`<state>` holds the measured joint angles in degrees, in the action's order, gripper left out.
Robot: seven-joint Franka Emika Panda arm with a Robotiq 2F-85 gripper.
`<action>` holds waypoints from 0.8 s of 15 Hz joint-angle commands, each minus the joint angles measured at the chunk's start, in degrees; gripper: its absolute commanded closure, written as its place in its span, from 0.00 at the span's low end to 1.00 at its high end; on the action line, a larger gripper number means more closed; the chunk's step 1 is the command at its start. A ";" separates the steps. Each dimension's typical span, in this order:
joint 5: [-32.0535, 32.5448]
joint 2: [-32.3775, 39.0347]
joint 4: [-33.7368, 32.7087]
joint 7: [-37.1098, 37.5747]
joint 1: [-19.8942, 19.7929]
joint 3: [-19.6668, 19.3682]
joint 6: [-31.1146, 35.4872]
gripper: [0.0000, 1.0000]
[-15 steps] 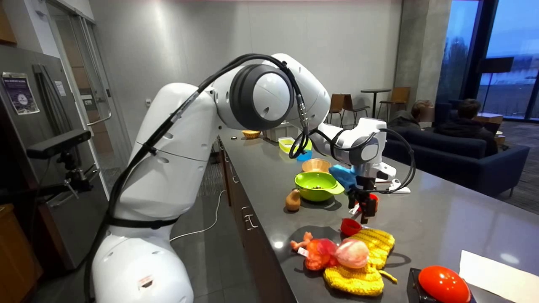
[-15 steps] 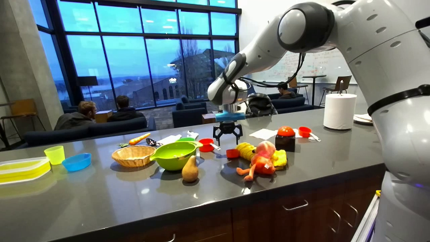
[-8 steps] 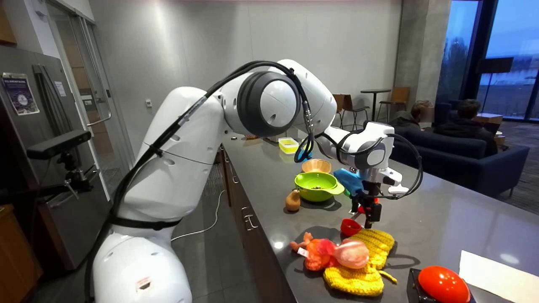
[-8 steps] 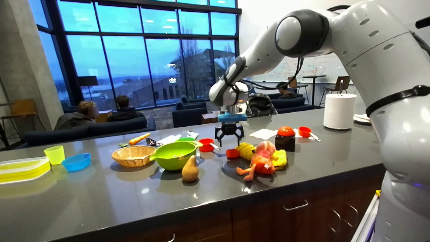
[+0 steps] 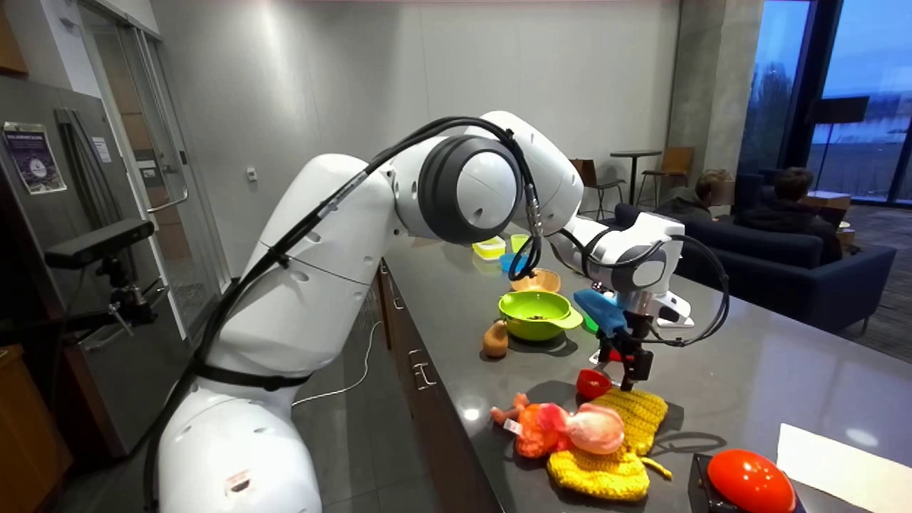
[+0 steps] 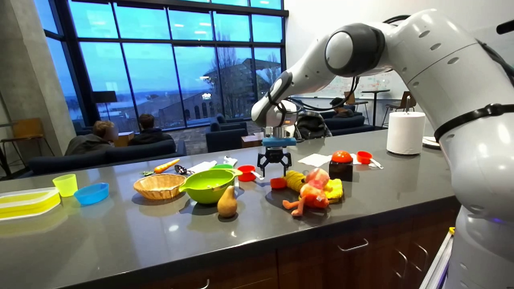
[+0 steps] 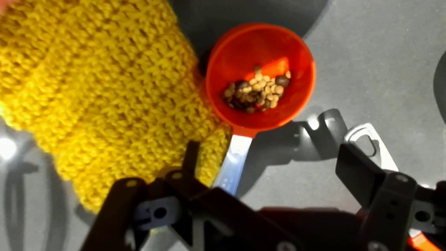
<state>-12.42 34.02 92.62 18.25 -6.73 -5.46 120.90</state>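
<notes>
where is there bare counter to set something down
Bare counter runs to the front edge from the blue bowl and wicker basket, and from the paper towel roll. It is crowded near the open gripper: a red measuring cup sits right beside the yellow knit piece, which the plush toy partly covers. The pear also stands close to the green bowl.

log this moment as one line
claw: open, empty | nearby: red measuring cup, tan and brown bits inside | beside cup: yellow knit

Yellow knit (image 7: 108,90) crowding red scoop (image 7: 256,45), bare counter (image 7: 376,73) opposite
</notes>
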 commanded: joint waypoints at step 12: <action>-10.12 4.32 -7.34 -2.31 -3.93 2.55 -5.30 0.00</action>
<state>-19.07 37.55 86.25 16.31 -8.94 -4.20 116.64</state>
